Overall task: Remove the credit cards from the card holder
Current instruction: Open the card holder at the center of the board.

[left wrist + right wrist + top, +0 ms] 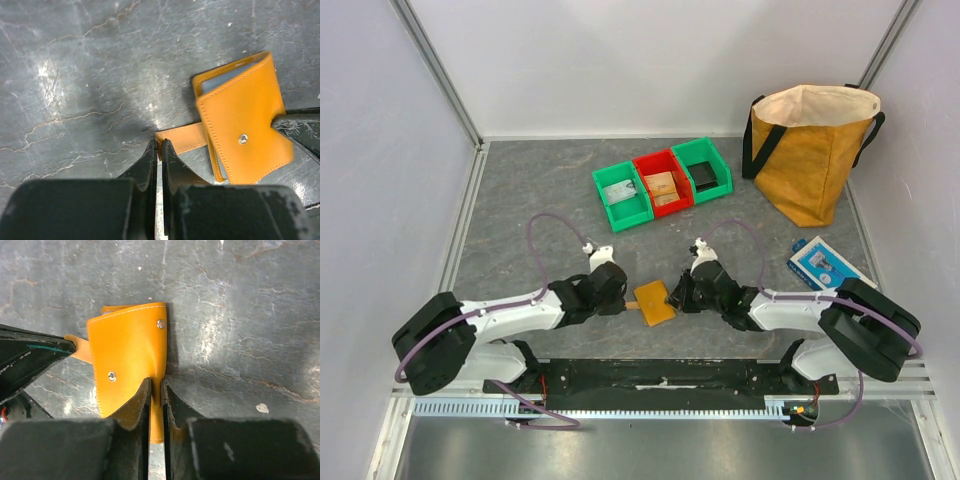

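You are working near the front edge of the grey table (540, 200), between the two arm bases. The card holder (656, 301) is lying there, folded, with its tan-orange outside facing up. It is sitting directly between your two pincers.

Your left gripper (160, 146) is standing with its fingers pressed almost together. It is pinching the free end of the holder's narrow strap (184, 138). The strap is reaching out flat from under the folded body toward the fingertips.

Your right gripper (156, 388) is coming at the holder from the opposite side. Its jaws are standing very narrow, and a fold of the orange leather is passing between them. The leather seems to be touching both fingers, so it is looking like a grip on that edge. How firmly it is holding, I cannot tell.

In the left wrist view, the top flap with its metal stud (243, 139) is lifting a little. A pale blue surface (220, 83) is showing in the gap below it. Whether this is a card or a panel, I cannot tell.

Further back, three bins are standing in a row: green (623, 196), red (662, 182), green (703, 166). A mustard bag (815, 160) is standing at the right, and a blue-and-white box (823, 263) is lying near your right arm.
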`<state>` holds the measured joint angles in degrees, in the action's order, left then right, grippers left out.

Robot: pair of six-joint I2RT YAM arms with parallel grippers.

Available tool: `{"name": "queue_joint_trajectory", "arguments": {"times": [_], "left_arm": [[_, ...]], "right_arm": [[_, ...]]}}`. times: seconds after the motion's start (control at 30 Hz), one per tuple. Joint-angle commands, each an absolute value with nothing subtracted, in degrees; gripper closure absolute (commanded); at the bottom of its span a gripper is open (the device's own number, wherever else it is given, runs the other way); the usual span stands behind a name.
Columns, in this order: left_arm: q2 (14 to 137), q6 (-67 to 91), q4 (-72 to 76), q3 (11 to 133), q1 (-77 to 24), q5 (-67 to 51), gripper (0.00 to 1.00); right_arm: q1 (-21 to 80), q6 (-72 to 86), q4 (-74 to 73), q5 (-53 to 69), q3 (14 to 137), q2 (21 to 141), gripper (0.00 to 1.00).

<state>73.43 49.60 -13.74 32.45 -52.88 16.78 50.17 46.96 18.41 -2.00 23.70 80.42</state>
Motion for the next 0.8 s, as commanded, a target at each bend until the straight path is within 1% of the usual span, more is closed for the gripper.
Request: {"name": "queue_joint_trajectory", "arguments": {"times": [0.0, 0.07, 0.13, 0.2, 0.27, 0.33, 0.4, 0.57, 0.77], "left_arm": [[70.4, 54.58, -7.22, 26.81, -51.33, 15.65, 0.98], [70.49, 55.19, -5.63, 25.67, -51.33, 14.68, 0.98], [70.75, 56.16, -4.66, 25.05, -51.42, 14.07, 0.98], [70.4, 57.39, -3.0, 23.91, -51.33, 13.45, 0.98], [69.7, 58.53, -0.19, 22.24, -51.33, 12.49, 0.98], [69.17, 59.5, 2.02, 21.1, -51.41, 12.22, 0.98], [68.73, 60.38, 2.72, 20.31, -51.33, 12.48, 0.98], [67.32, 61.79, 5.36, 18.2, -51.33, 12.57, 0.98], [66.8, 63.28, 7.64, 16.44, -51.33, 12.48, 0.98]], "right_arm": [[50.01, 43.86, 9.67, -6.5, 24.08, 78.84, 0.74], [50.1, 42.02, 8.09, -6.42, 25.57, 78.23, 0.62], [50.18, 39.48, 4.94, -6.42, 28.03, 77.17, 0.45], [50.88, 36.31, 1.69, -6.85, 30.66, 76.21, 0.27], [52.03, 33.68, -2.52, -8.43, 33.47, 75.76, 0.14], [54.04, 31.3, -6.05, -10.36, 36.37, 76.11, 0.06], [56.85, 30.15, -9.39, -13.52, 39.18, 77.6, 0.02], [63.53, 30.67, -17.03, -22.13, 47.01, 84.27, 0.02], [68.55, 32.17, -23.46, -29.96, 54.13, 93.06, 0.02]]}}
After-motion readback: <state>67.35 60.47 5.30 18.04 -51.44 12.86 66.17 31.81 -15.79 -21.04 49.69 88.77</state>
